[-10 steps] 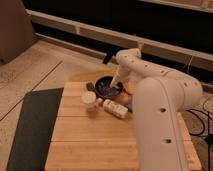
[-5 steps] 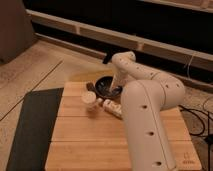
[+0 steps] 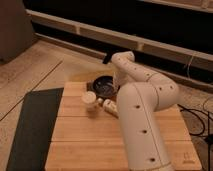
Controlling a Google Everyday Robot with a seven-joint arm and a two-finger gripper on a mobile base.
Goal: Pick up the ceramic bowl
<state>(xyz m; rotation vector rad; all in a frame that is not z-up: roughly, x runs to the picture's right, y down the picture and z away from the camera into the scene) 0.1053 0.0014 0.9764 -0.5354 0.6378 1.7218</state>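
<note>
The ceramic bowl sits near the far edge of the slatted wooden table, round, shallow and glossy dark. The tool is down at the bowl's right rim, behind the white arm. A small cream cup stands just in front of the bowl. The near table boards lie bare; a dark mat borders the left.

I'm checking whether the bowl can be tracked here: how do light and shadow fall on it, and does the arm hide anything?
Camera view: dim, warm light; the ceramic bowl shows a faint sheen inside; the arm covers its right edge and hides the gripper there; wooden table evenly lit.
</note>
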